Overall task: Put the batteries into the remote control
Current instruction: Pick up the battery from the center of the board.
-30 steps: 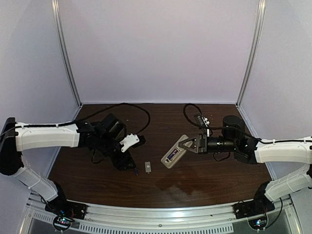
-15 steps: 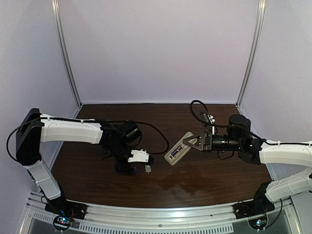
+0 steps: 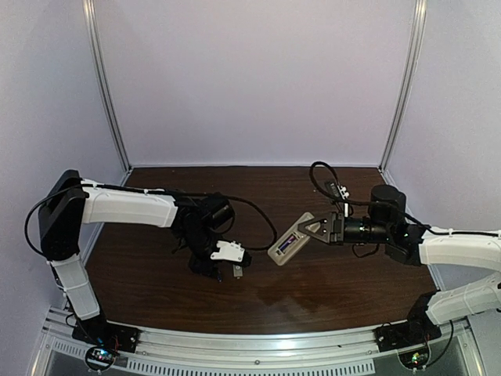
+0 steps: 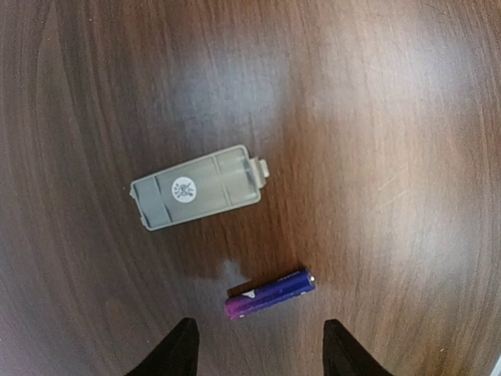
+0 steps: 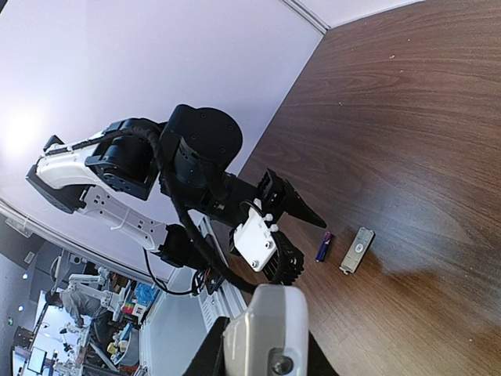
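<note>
One purple-blue battery lies on the table, just ahead of my left gripper. That gripper is open and points down, with one fingertip on either side of the battery and neither touching it. The battery also shows in the right wrist view. My right gripper is shut on the remote control and holds it tilted above the table, back side up. A purple-blue strip shows in its recess. In the right wrist view the remote's end sits between the jaws.
The flat grey cover piece lies just beyond the battery, and it also shows in the top view. Cables trail from both arms over the dark wooden table. White walls enclose the back and sides.
My left arm has swung right and come down over the loose battery next to the cover. My right gripper has shifted slightly right, with the remote still in it.
</note>
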Motion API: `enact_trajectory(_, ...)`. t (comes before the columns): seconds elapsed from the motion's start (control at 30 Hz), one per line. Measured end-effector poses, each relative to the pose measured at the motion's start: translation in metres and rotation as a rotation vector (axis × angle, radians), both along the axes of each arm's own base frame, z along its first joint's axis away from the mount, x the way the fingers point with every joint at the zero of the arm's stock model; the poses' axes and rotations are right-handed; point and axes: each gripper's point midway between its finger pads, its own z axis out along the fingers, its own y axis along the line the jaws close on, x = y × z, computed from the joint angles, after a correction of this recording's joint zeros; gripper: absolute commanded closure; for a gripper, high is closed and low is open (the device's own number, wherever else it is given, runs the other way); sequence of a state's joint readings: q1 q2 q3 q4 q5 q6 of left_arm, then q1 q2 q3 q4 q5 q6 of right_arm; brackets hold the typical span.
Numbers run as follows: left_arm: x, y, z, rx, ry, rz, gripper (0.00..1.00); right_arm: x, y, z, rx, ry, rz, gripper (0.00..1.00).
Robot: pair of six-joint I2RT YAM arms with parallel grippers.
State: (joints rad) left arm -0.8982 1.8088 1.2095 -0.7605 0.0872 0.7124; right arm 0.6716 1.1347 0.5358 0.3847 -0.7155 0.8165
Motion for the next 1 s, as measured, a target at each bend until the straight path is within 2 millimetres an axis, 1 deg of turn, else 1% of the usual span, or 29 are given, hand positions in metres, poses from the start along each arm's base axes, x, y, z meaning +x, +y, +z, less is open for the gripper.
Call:
enact_trajectory(0.33,0.0,-0.001,-0.014,0.027,0.019,-0.024,0.47,-0.001,-0.003,-0.005,-0.003,0.015,-0.001,1.0)
enact_trajectory(0.47,-0.001,-0.001,-0.017,0.033,0.024,-0.029,0.52,0.0,-0.003,-0.005,-0.003,0.016,-0.003,1.0)
enact_trajectory(0.67,-0.003,-0.003,-0.018,0.031,0.027,-0.037,0.64,0.002,-0.005,-0.005,-0.002,0.016,-0.008,1.0)
enact_trajectory(1.0,-0.003,-0.006,-0.02,0.022,0.021,-0.035,0.7,0.001,-0.005,-0.006,-0.003,0.025,-0.01,1.0)
